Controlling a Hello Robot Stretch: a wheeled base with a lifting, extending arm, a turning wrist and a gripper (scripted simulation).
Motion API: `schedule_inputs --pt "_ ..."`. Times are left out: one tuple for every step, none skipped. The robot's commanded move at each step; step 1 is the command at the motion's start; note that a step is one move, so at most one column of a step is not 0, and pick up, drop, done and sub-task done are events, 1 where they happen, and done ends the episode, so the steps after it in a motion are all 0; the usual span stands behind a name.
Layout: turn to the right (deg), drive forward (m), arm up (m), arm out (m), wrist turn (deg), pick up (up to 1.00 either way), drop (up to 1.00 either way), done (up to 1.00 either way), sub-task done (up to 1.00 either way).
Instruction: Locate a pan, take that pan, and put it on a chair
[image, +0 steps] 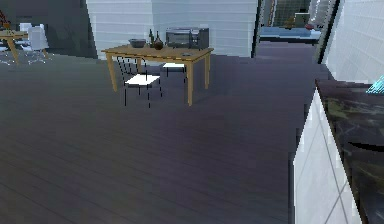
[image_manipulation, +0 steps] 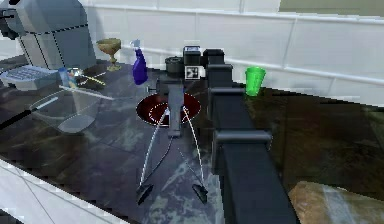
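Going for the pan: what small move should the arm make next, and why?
Probably shift the gripper so its fingertips reach the dark red round dish, likely the pan, lying on the dark counter. In the arm side view the fingertips show lower than the dish, past its rim. The gripper holds nothing.

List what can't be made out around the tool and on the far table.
- Arm side view: a dark red round thing lies behind the tool on the counter.
- That round thing: partly covered by the tool's body, so pan or not is unclear.
- Forward view: dark small things beside the microwave on the table, too small to name.
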Motion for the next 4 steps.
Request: schedule_inputs --pt "0.0 0.00 0.00 0.00 45.0 0.00 0.00 0.00 0.00" --pt "0.0 0.00 0.00 0.00 45.0 0.00 0.00 0.00 0.00" --pt "0.0 0.00 0.00 0.00 45.0 0.00 0.00 0.00 0.00" --pt "0.0 0.00 0.00 0.00 24.0 0.00 0.00 0.00 0.00"
